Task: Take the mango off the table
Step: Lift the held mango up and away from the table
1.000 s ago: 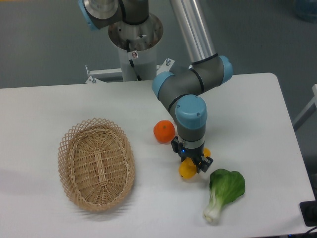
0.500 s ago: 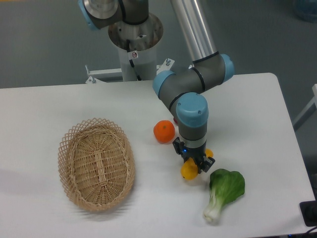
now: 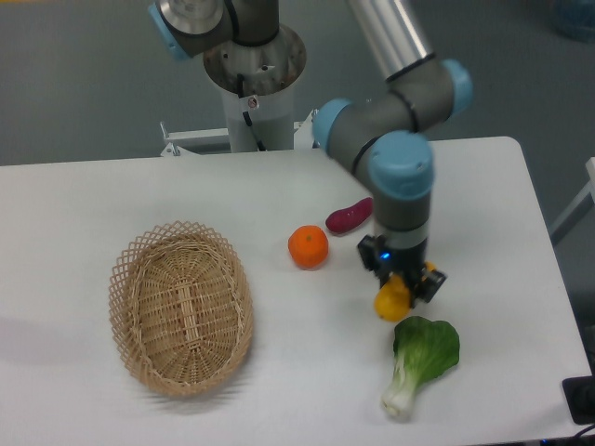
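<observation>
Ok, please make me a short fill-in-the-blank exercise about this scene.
1. The claw is closed on the ____.
2. The round fruit beside the purple sweet potato is an ____.
3. The wicker ____ holds nothing.
4. The leafy bok choy lies on the white ____.

Missing words: mango, orange, basket, table.

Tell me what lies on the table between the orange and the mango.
Camera view: bare white table separates the orange from the mango, which the pincer holds.
</observation>
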Robot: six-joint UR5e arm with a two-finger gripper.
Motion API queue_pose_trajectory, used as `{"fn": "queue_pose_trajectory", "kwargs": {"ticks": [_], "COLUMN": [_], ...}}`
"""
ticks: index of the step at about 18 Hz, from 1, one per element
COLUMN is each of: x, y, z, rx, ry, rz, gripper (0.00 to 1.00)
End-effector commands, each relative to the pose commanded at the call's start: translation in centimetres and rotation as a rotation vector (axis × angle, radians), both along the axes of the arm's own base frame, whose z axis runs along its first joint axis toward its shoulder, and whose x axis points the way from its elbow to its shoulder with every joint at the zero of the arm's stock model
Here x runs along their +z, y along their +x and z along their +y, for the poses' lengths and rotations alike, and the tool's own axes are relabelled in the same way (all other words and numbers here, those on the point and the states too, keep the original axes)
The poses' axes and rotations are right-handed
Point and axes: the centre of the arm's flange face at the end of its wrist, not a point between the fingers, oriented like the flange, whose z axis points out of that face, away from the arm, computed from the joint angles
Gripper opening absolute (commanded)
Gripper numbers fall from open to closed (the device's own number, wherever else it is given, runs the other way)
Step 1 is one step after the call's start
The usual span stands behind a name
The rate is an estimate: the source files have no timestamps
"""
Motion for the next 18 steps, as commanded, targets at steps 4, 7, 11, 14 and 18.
{"fn": "queue_pose_trajectory", "kwargs": {"ticks": [4, 7, 11, 14, 18], "x": [4.4, 6.8, 8.0, 8.6, 8.6], "y": [-2.8, -4.5, -5.7, -5.8, -6.1], "z": [-4.1, -7.7, -11.6, -12.3, -12.8], "rx": [-0.033, -0.05, -0.097, -0.102, -0.1], "ry": [-0.029, 0.006, 0.027, 0.033, 0.033], "rz": [-0.056, -0.075, -0.086, -0.076, -0.073], "gripper": [0.53, 0.53, 0.53, 0.53, 0.53]}}
